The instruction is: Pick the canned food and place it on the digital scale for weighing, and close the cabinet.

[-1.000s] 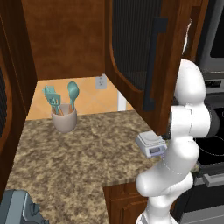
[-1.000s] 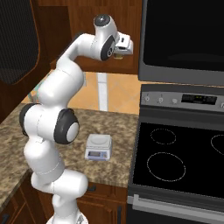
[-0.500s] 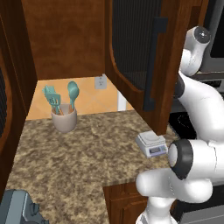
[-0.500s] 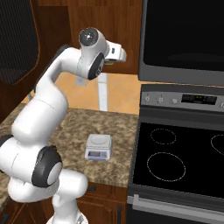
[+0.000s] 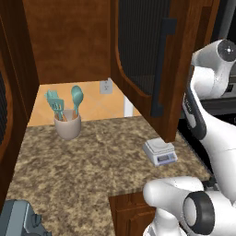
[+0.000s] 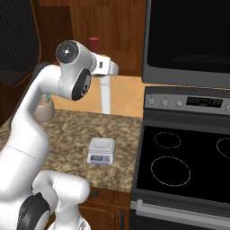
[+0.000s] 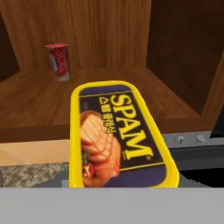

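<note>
In the hand view the canned food (image 7: 120, 135) takes up the lower middle of the frame: a flat yellow tin with rounded corners and a dark blue SPAM label, lying close under the camera with its near end cut off by the bottom of the picture. The fingers are hidden behind it, so I cannot tell whether they clamp the tin or how wide they stand. Behind the tin, in the upper half of that view, a wooden cabinet shelf (image 7: 39, 100) runs across, and a red cup stands upright on it at the upper left, well apart from the tin.

In the right base view the arm's wrist reaches toward the upper middle of the frame, in front of the open wall cabinet (image 6: 112, 27), where the same red cup shows small on the shelf. The digital scale (image 6: 101, 150) sits on the speckled tabletop (image 6: 72, 130) at centre, its platform bare, just beside the black stove (image 6: 184, 166) at the right.

In the left base view the cabinet's door (image 5: 147, 60), with dark ribbed panel and dark bar handle, stands open in the upper middle. The scale lies below its lower edge, right of centre. A beige utensil holder (image 5: 67, 124) with teal utensils stands at the left.
</note>
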Robot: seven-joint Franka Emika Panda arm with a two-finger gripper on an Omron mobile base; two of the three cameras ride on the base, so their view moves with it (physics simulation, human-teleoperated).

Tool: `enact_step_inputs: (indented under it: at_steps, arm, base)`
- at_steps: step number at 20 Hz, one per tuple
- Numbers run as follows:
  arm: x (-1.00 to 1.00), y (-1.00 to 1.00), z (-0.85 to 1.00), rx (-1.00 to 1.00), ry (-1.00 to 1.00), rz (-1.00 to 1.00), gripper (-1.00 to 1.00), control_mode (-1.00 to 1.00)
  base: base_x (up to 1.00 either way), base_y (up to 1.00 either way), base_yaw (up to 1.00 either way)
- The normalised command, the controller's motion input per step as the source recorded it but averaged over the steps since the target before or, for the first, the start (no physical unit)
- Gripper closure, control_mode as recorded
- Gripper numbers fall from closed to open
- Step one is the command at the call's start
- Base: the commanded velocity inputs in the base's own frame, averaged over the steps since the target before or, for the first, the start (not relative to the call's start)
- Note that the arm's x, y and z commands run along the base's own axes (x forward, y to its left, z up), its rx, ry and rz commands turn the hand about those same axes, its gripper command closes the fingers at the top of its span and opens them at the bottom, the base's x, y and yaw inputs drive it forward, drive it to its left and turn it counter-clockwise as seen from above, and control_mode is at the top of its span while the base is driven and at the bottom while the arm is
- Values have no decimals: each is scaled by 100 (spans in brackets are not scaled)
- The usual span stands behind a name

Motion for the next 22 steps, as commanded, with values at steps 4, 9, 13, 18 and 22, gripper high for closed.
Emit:
enact_step_inputs:
  at_steps: [4, 9, 13, 18, 22]
  arm:
    - [-100, 0, -1, 0, 1, 4, 100, -100]
    - [-99, -2, -21, 0, 5, 21, 100, -100]
    - [-62, 0, -59, -10, 17, 37, 100, -100]
    - [-17, 2, -90, -9, 11, 35, 100, -100]
    - [42, 19, -99, 0, 1, 40, 100, -100]
  base:
    - [0, 0, 0]
    - [0, 0, 0]
    - [0, 0, 0]
    - [0, 0, 0]
    - [0, 0, 0]
